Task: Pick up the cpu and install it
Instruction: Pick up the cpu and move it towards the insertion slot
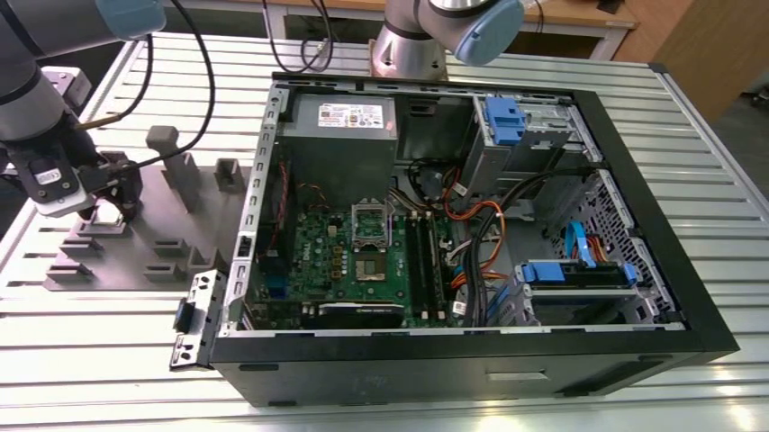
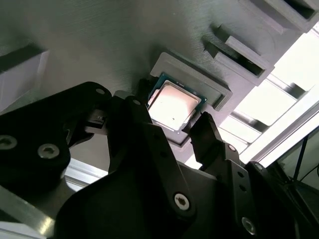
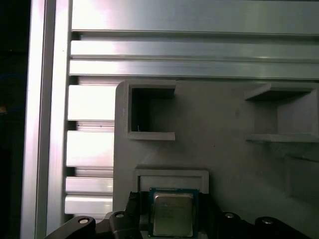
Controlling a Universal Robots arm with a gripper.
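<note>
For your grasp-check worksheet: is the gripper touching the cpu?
Cannot tell. In the second wrist view the gripper straddles the cpu, but neither contact nor gap shows plainly.

At the exterior view's upper left I see my arm [image 1: 31, 99] as a grey tube with a pale blue joint cap [image 1: 126, 16] and black cables [image 1: 209, 72] trailing off it; its silver base [image 1: 402, 49] stands at top centre. In the second wrist view the gripper [image 2: 172, 112] is matte black, angular, studded with silver screws [image 2: 181, 201].

A ribbed aluminium table [image 1: 96, 378], brightly lit, with wooden furniture [image 1: 703, 45] beyond.
</note>
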